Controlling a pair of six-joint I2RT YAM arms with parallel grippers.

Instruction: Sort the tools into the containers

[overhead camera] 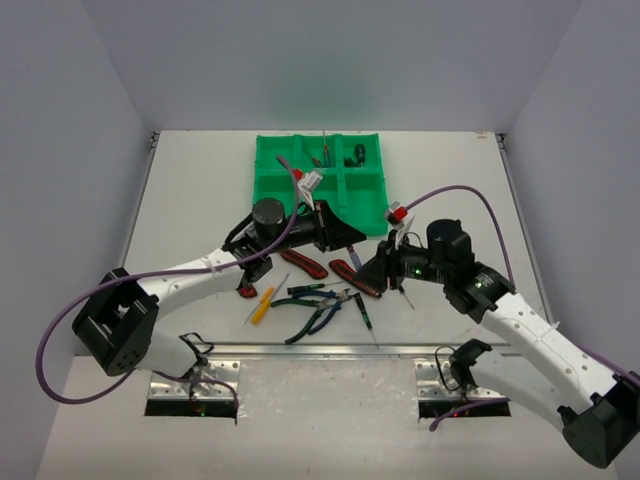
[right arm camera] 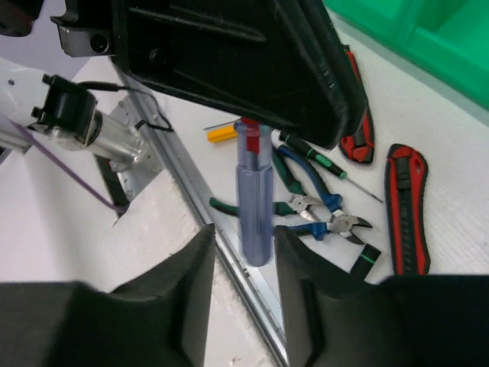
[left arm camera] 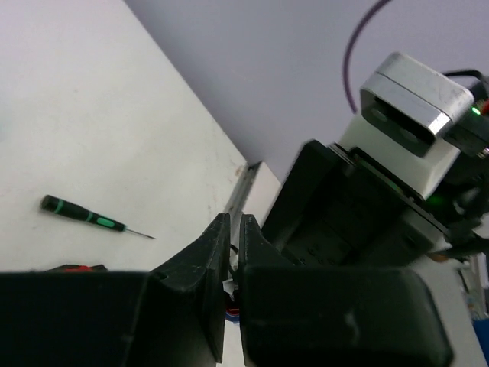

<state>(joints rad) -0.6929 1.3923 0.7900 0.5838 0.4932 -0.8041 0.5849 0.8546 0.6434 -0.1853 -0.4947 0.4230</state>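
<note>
left end effector (left arm camera: 234,222) near shut, thin slit only; red end of blue screwdriver (right arm camera: 254,206) sits in slit, looks pinched. my right end effector (right arm camera: 244,233) flanks its handle, gap showing on one side; cannot tell if it grips. blue screwdriver up off counter (overhead camera: 180,180), between arms, near tray (overhead camera: 268,175). step: hand-off, i judge. next: confirm left hold, open right wide, back off, carry to compartment. pliers (overhead camera: 318,310), knives (right arm camera: 405,206) lie on counter.
</note>
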